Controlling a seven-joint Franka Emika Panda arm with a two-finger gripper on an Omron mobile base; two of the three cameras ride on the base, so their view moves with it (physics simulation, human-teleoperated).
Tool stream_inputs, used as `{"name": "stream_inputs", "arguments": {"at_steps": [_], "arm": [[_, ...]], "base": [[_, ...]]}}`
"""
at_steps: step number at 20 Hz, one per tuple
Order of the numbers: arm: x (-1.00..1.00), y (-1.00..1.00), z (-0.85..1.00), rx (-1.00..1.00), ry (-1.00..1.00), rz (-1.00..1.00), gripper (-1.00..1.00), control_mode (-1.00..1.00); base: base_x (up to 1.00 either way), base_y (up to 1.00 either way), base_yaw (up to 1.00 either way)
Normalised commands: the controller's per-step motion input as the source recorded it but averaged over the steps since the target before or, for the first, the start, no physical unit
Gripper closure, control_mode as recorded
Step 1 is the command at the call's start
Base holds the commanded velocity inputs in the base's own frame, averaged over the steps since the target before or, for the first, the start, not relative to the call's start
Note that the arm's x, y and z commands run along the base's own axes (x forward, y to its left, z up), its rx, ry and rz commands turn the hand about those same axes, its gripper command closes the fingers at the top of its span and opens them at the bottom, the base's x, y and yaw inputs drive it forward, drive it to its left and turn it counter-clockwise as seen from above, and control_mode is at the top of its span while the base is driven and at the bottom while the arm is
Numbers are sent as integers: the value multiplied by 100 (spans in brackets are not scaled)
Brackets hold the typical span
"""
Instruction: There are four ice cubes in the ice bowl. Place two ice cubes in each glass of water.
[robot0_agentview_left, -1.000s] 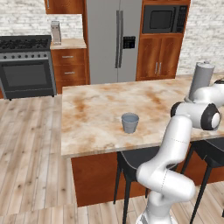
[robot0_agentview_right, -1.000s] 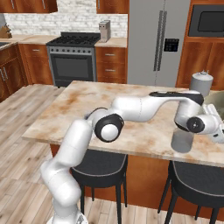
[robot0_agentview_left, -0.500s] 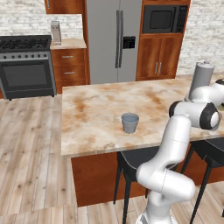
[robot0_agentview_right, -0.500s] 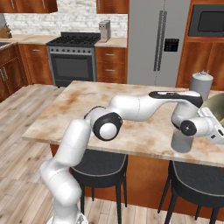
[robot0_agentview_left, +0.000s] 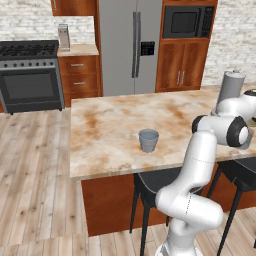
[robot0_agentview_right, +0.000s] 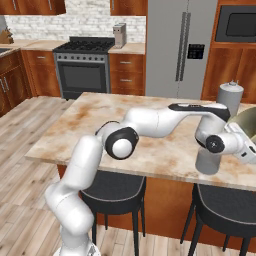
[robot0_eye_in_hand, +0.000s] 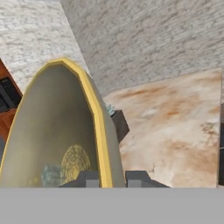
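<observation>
Moved slightly left over the last second, still near the far right end of the island counter (robot0_agentview_left: 105, 135), wrist now beside the tall grey cylinder (robot0_agentview_right: 229, 98). Gripper (robot0_eye_in_hand: 110, 177) straddling the ice bowl (robot0_eye_in_hand: 57, 131) rim, fingertips either side; clamped or not, cannot tell. One glass (robot0_agentview_left: 148, 140) mid-counter, the other (robot0_agentview_right: 209, 161) below the wrist.

The marble island counter (robot0_agentview_left: 110, 130) lay mostly bare on its left and middle, leaving open room above it. One glass of water (robot0_agentview_left: 148, 140) stood alone near the front edge, well apart from everything else. At the right end things crowded together: the tall grey cylinder (robot0_agentview_right: 229, 99), a second glass (robot0_agentview_right: 209, 161) and the ice bowl (robot0_eye_in_hand: 57, 131). The bowl's rim (robot0_eye_in_hand: 97, 118) sat between the fingertips (robot0_eye_in_hand: 87, 178), blocking the way forward.
</observation>
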Motion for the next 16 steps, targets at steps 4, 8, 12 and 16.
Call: {"name": "stream_inputs", "arguments": {"at_steps": [4,8,12,16], "arm": [[-34,0,2,0,-6,0,100,-100],[-55,1,0,0,-25,0,100,-100],[-9,18,-16,-7,-12,1,100,-100],[12,27,-21,-18,0,7,100,-100]], "base": [[0,0,0],[0,0,0],[0,0,0],[0,0,0]]}}
